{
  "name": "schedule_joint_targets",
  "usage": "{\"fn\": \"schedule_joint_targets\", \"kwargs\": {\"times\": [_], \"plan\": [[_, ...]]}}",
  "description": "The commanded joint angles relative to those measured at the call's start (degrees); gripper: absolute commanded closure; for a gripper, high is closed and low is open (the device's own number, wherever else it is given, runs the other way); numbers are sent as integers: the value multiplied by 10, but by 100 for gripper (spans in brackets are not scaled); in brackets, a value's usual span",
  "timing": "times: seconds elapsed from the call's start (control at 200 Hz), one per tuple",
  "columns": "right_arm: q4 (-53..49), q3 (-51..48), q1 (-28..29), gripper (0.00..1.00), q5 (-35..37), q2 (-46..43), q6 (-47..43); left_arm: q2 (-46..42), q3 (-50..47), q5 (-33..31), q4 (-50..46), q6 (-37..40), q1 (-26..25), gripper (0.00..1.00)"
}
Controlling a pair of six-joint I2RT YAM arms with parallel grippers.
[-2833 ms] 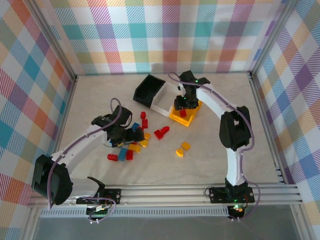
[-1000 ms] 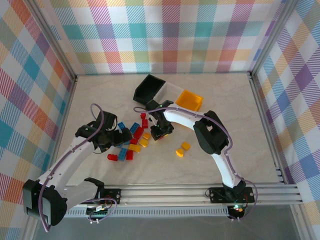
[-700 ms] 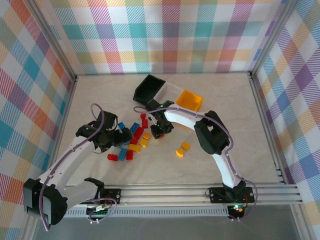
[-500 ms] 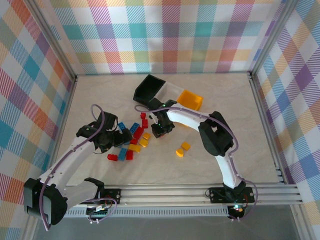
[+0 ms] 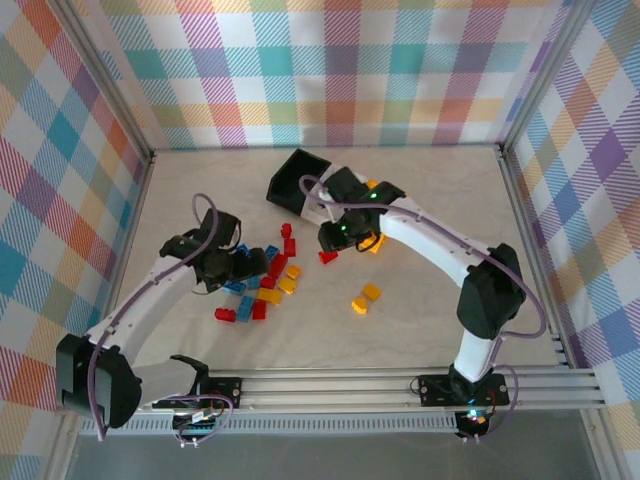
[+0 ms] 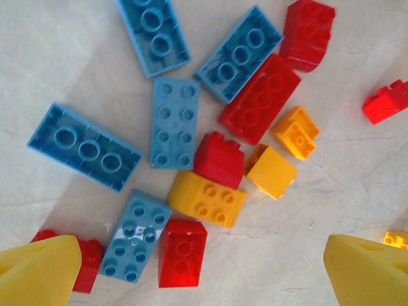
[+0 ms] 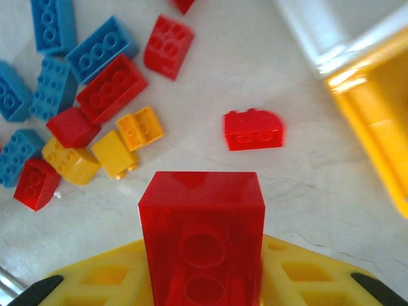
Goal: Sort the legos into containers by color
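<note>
- Nearest in the top view, two yellow bricks (image 5: pixel 365 298) lay side by side on the table (image 5: pixel 190 190), right of centre and apart from the rest.
- Left of centre lay the main pile of bricks (image 5: pixel 262 285), red, yellow and blue mixed and mostly touching; in the left wrist view a long red brick (image 6: pixel 260 99) lay against a blue one (image 6: pixel 239 54), and a yellow brick (image 6: pixel 207 199) sat just below a small red one (image 6: pixel 218 160).
- The left gripper (image 6: pixel 201 273) hung over the pile; its yellow fingers (image 6: pixel 38 274) stood wide apart at the lower corners of that view.
- The right gripper (image 7: pixel 201 280) was at the centre of the top view, just right of the pile; it was clamped on a red brick (image 7: pixel 201 223) raised off the table.
- Beyond that brick a single red brick (image 7: pixel 253 131) lay alone on the table.
- Farthest stood the bins in a slanting row; the yellow-orange bin (image 7: pixel 376 127) was at the right edge of the right wrist view, the white bin (image 7: pixel 331 32) beside it at the upper right; the black bin (image 5: pixel 292 180) sat at upper centre of the top view, with the right arm crossing over the other two.
</note>
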Motion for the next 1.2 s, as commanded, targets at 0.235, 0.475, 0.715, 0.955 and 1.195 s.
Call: {"fn": "schedule_joint_targets", "kwargs": {"times": [0.235,0.475,0.715,0.955,1.195], "plan": [[-20,65,-115,63,5,76,7,132,140,20,-17,104,-86,0],[-26,164,-141,63,8,202,7,194,184,52,-14,120,-99,0],[-45,245,-143,63,17,291,15,201,192,69,-28,126,-101,0],[-43,245,-143,61,19,298,23,194,175,68,-27,127,-100,0],[-44,239,-143,51,26,278,18,206,178,75,-19,128,-101,0]]}}
